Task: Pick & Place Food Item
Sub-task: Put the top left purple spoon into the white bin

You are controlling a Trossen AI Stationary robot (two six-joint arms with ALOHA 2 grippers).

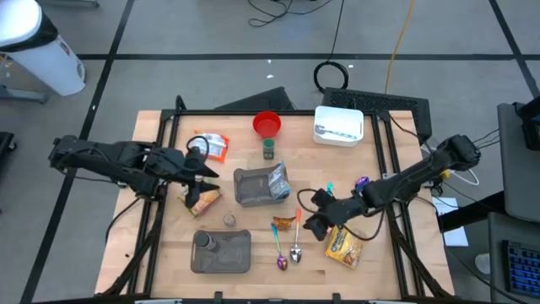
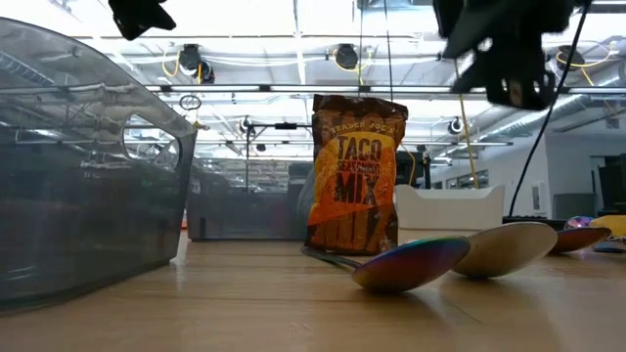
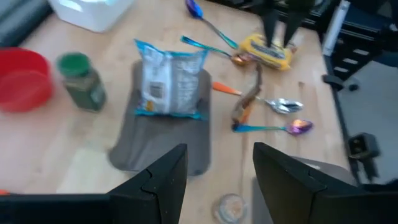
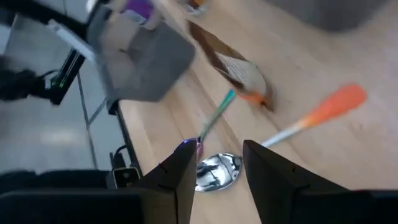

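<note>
A blue-and-white food bag [image 1: 277, 179] lies on a grey tray [image 1: 251, 187] at the table's middle. An orange-brown bag [image 1: 202, 199] lies left of the tray, and a yellow bag [image 1: 344, 246] lies near the right front. My left gripper [image 1: 205, 171] hovers open well above the orange-brown bag; in its wrist view its fingers [image 3: 217, 155] point toward the tray with nothing between them. My right gripper [image 1: 314, 219] hangs open above the table between the yellow bag and the spoons. Its wrist view [image 4: 217, 155] shows a silver spoon [image 4: 217, 171] on the wood below the gap.
A red bowl [image 1: 267, 124], a green jar [image 1: 268, 149] and a white tub [image 1: 338, 127] stand at the far side, and an orange packet [image 1: 216, 145] lies far left. A grey bin [image 1: 221, 252] sits near the front. Spoons [image 1: 288, 247] and an orange-handled utensil [image 1: 289, 221] lie beside it. An orange taco-mix bag [image 2: 354, 176] stands upright.
</note>
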